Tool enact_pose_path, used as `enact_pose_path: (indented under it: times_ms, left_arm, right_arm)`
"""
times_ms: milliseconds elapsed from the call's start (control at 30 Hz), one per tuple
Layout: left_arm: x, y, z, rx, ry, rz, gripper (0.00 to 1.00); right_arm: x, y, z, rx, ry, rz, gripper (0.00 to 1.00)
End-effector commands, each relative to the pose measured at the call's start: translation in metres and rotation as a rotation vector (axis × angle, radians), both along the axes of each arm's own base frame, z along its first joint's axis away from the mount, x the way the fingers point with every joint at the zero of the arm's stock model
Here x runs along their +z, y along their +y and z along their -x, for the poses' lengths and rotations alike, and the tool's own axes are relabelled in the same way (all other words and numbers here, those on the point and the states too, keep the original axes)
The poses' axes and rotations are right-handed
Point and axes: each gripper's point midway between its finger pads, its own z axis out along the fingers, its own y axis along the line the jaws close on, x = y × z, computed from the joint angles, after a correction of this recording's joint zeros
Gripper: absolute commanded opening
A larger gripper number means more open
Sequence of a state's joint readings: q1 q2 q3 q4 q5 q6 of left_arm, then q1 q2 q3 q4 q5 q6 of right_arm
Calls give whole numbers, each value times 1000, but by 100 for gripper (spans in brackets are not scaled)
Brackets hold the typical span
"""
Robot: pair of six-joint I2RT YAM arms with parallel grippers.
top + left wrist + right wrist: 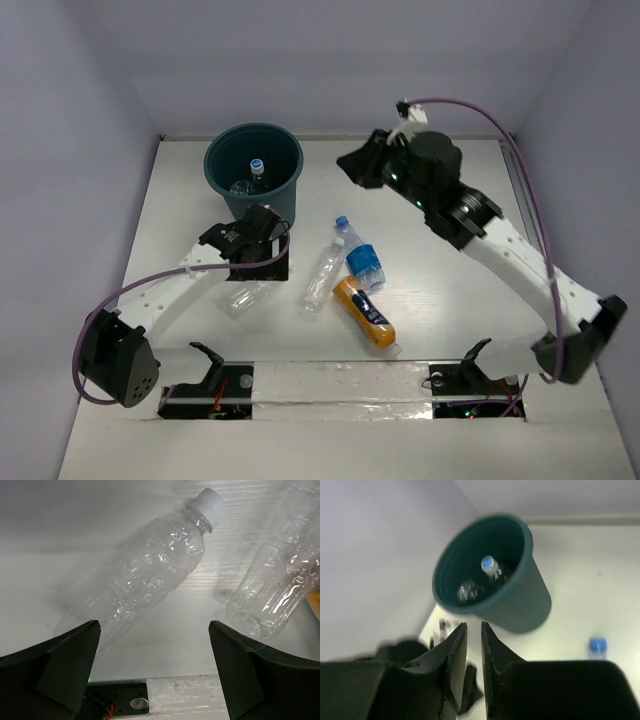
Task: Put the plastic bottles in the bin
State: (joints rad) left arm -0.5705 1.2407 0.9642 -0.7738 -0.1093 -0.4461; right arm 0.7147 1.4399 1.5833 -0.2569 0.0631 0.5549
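The left end effector (154, 630) is held wide apart just above a clear bottle (150, 575) lying on the worktop (60, 540), apparently so that it can be straddled and gripped. The right end effector (474, 645) is seen nearly closed on nothing, near the bin (283, 205). A blue-capped bottle (257, 166) and an unlabelled bottle (240, 187) are contained in the bin, and four more bottles (365, 265) are left lying on the worktop.
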Motion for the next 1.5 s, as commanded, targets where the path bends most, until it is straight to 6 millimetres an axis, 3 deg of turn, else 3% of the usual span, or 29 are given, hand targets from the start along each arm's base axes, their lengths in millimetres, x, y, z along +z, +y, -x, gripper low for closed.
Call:
enact_pose_path:
  times_ms: [0, 133, 267, 600, 700, 833, 900, 933, 1033, 1067, 1267, 1367, 1400, 1467]
  left_arm:
    - [4, 7, -8, -8, -53, -47, 89]
    - [-16, 12, -9, -13, -8, -107, 91]
    - [-21, 11, -17, -25, 8, -145, 93]
    - [-49, -3, -18, -39, 106, -147, 92]
    - [-59, -11, -14, -40, 130, -104, 91]
    - [-66, -12, -10, -24, 147, -95, 88]
    - [-67, -12, -9, -13, 147, -85, 85]
    - [-68, -12, -7, -12, 151, -81, 78]
    - [-62, -14, -5, -1, 124, -62, 62]
    - [-59, -14, -5, 5, 114, -53, 57]
    - [-33, -6, 8, 46, 36, 16, 40]
    - [3, -16, 13, 44, -46, 138, 40]
    - [29, -22, 10, 39, -107, 205, 40]
    - [59, -25, 10, 39, -159, 264, 39]
  right_arm:
    - [-22, -16, 29, 38, -15, -6, 25]
    - [-62, -44, 65, 42, 46, -6, 59]
    - [-87, -55, 83, 48, 89, -14, 76]
    - [-146, -69, 99, 41, 205, 71, 85]
    - [-171, -61, 104, 91, 274, 120, 86]
    - [-204, -50, 94, 100, 361, 191, 88]
    - [-205, -42, 91, 107, 378, 201, 88]
    - [-208, -39, 87, 96, 396, 201, 88]
    - [-222, -25, 78, 80, 454, 223, 88]
    - [-236, -19, 77, 80, 488, 246, 88]
    - [-257, 5, 62, 42, 574, 227, 86]
    - [-264, 14, 53, 23, 603, 225, 86]
    - [-268, 15, 52, 18, 619, 232, 86]
    - [-279, 16, 43, -26, 639, 249, 86]
